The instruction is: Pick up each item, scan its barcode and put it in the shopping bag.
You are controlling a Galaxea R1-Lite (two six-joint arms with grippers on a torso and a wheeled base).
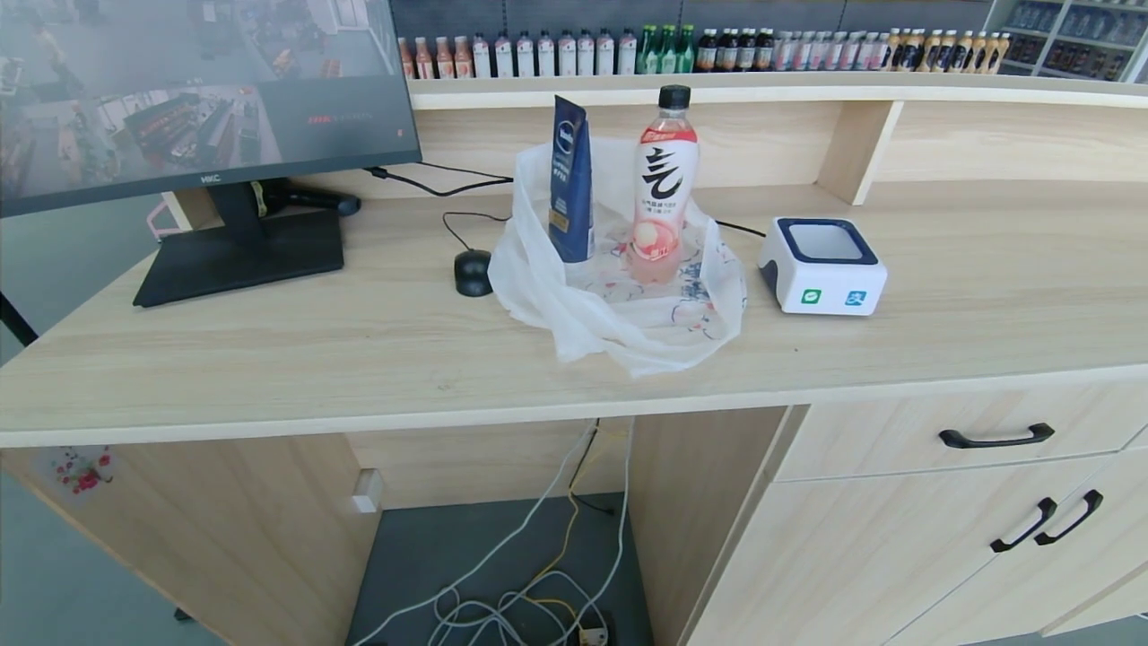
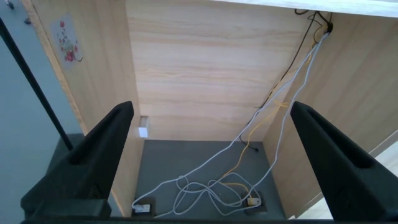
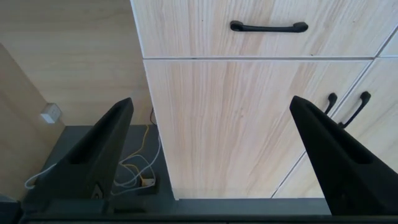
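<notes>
**Head view.** You see the shopping bag (image 1: 628, 314), white plastic, sitting approx. mid-counter (image 1: 269, 359), its rim slumped down and open. Two items stand upright inside it. A blue pouch (image 1: 571, 179) is on the robot's left, and a pink bottle (image 1: 665, 188) w/ black cap is just beside it on the right. The scanner (image 1: 822, 266), a white box w/ a dark-rimmed window facing up, sits on the counter near the bag's right side, not touching it. A black mouse (image 1: 473, 272) lies just beside the bag's left edge. The monitor (image 1: 197, 90) stands further left, toward the back. A row of bottles (image 1: 700, 49) lines the shelf behind the counter.

**Wrist views.** Your left gripper (image 2: 212, 112) has its fingers spread wide w/ nothing between them. It faces the open recess (image 2: 199, 81) under the counter, where loose cables (image 2: 211, 186) lie on the floor. Your right gripper (image 3: 212, 102) is likewise wide open and holds nothing. It faces a drawer front (image 3: 249, 124) w/ a black handle (image 3: 268, 27).

**Task items rel. to the pincers.** The bag, pouch and bottle are all up on the counter top. Both grippers sit lower, at cabinet level, well apart from the items and touching none of them.
</notes>
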